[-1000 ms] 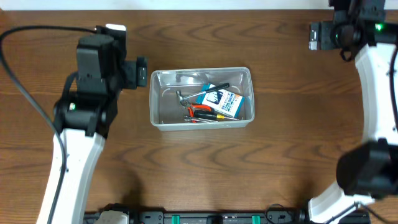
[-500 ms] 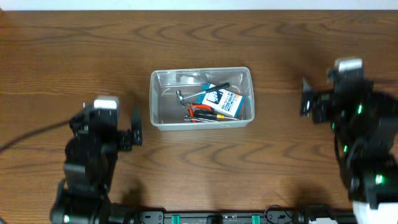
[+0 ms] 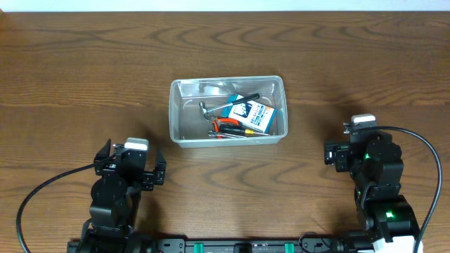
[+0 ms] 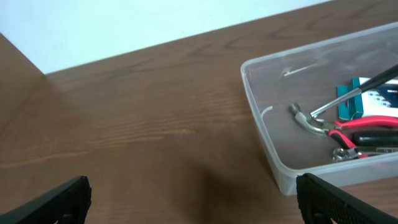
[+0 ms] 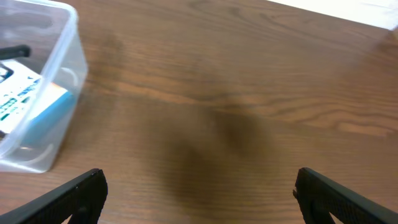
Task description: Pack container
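Note:
The clear plastic container (image 3: 176, 112) sits at the table's middle, also in the left wrist view (image 4: 261, 112) and the right wrist view (image 5: 68, 56). Inside lie a small hammer (image 3: 209, 109), red-handled pliers (image 3: 226, 125), a screwdriver (image 3: 242, 131) and a blue-and-white box (image 3: 252, 116). My left gripper (image 3: 131, 164) is open and empty near the front left, well short of the container. My right gripper (image 3: 348, 149) is open and empty at the front right. In the wrist views both pairs of fingers (image 4: 193, 199) (image 5: 199, 193) are spread wide over bare wood.
The wooden table (image 3: 225, 49) runs to a white wall at the back. Black cables (image 3: 42, 190) trail from both arms near the front edge.
Both arms have pulled back from the far side of the table to the front edge and folded down. The container and its contents have not moved.

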### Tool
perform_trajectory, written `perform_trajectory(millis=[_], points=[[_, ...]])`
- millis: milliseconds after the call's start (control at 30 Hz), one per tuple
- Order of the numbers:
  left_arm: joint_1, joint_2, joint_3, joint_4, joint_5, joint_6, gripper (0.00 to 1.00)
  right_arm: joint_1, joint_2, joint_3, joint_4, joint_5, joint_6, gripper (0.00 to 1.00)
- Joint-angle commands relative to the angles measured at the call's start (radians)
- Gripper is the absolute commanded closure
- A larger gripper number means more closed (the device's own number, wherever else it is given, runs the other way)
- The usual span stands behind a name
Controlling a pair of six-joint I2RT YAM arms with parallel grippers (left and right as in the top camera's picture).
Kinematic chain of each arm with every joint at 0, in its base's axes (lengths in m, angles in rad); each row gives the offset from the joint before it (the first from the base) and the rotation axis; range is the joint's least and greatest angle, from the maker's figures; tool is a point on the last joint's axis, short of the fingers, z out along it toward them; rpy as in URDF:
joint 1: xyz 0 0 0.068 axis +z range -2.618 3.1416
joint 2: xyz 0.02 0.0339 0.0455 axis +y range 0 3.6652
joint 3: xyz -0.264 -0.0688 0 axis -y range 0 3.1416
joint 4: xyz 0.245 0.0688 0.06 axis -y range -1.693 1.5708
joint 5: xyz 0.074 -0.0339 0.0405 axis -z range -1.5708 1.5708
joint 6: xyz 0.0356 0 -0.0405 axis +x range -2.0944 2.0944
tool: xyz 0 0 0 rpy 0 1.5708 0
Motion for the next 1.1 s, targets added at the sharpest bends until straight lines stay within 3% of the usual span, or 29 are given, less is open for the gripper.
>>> perform_trajectory(millis=[0,667,933,1067], points=[[-0.003,-0.007,0.004,0.000,-0.012,0.016,0.02,0.014,-0.009,0.000,0.002,0.051,0.017,0.01],[-0.003,-0.007,0.004,-0.056,-0.012,0.016,0.02,0.008,-0.022,0.000,-0.192,0.051,0.017,0.01],[-0.003,-0.007,0.004,-0.056,-0.012,0.016,0.02,0.030,-0.309,0.000,-0.349,0.051,0.016,0.01],[-0.003,-0.007,0.004,-0.056,-0.012,0.016,0.02,0.040,-0.497,-0.004,-0.353,-0.037,0.025,0.01]])
